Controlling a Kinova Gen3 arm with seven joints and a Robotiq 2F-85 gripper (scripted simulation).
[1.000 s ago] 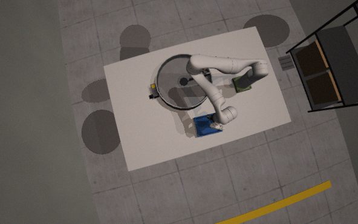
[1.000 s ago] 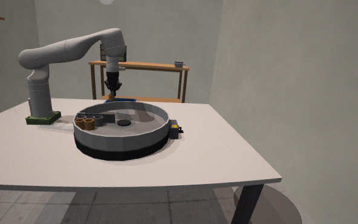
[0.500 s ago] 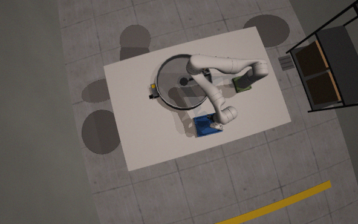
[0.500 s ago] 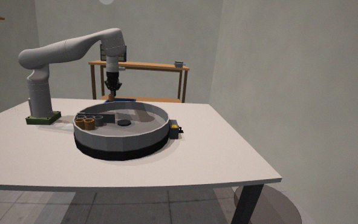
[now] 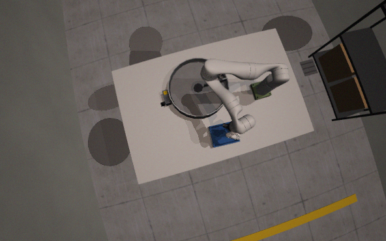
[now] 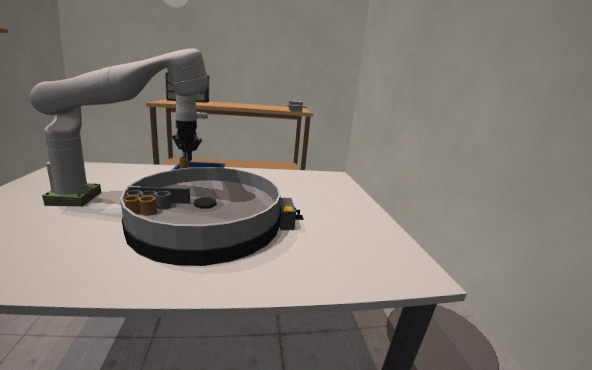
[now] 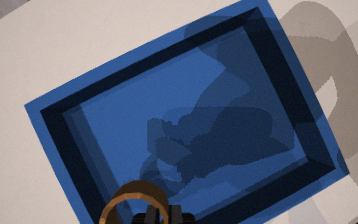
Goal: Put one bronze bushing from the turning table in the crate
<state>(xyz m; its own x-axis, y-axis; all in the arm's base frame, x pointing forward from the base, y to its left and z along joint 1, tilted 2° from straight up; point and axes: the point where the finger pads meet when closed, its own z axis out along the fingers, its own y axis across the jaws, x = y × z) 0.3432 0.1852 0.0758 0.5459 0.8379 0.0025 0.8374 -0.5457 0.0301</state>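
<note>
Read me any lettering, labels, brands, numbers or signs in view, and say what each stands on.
None that I can read.
Yellow patch on the small dark unit beside the turning table: too small to tell whether it bears text.
Blue crate: no lettering visible.

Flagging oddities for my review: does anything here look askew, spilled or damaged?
Nothing stands out: the crate looks intact, and the bushings in the turning table stand upright.
</note>
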